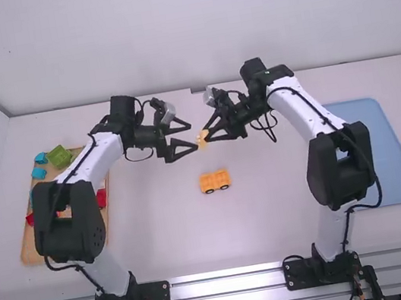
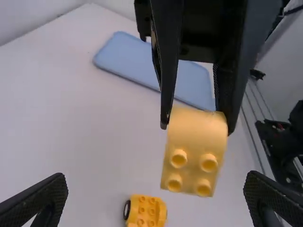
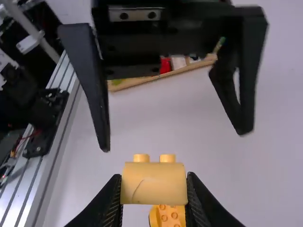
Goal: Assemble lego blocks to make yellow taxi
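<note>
High view: the left tool [image 1: 193,136] gapes wide, facing the right tool [image 1: 207,134], which grips a yellow block [image 1: 202,140]; the wheeled yellow base [image 1: 214,181] sits on the counter [image 1: 161,233].

Left wrist view: the block shows four studs.

Right wrist view: fingertips pinch the block above the counter.

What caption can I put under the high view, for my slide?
Right gripper holding a yellow block beside the open left gripper, with a wheeled yellow base on the table.
</note>
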You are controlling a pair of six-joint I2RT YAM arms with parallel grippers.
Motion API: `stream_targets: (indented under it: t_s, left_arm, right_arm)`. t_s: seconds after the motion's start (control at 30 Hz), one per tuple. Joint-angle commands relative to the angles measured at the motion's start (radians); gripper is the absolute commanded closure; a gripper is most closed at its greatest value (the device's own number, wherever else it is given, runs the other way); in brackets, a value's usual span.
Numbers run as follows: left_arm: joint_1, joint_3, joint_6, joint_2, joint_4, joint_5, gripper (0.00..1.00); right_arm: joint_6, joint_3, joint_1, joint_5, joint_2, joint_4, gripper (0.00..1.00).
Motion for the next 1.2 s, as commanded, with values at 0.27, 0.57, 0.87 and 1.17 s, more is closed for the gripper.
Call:
stream_targets:
  t_s: [0.27,0.57,0.87,1.17]
  left_arm:
    - [-0.07,-0.001,0.17,0.009,-0.08,-0.002,0.01]
    - [-0.08,-0.002,0.168,0.009,-0.056,-0.009,0.38]
    - [-0.056,-0.002,0.153,0.009,-0.048,0.018,0.39]
    - [-0.05,-0.002,0.153,0.009,-0.049,0.028,0.47]
  right_arm:
    - [-0.121,0.036,0.011,-0.017,0.002,-0.014,0.77]
    - [-0.092,0.036,0.011,-0.016,0.002,-0.01,0.77]
    - [-0.091,0.034,0.01,0.022,0.002,-0.008,0.77]
    - [-0.091,0.033,0.011,0.017,0.002,-0.006,0.77]
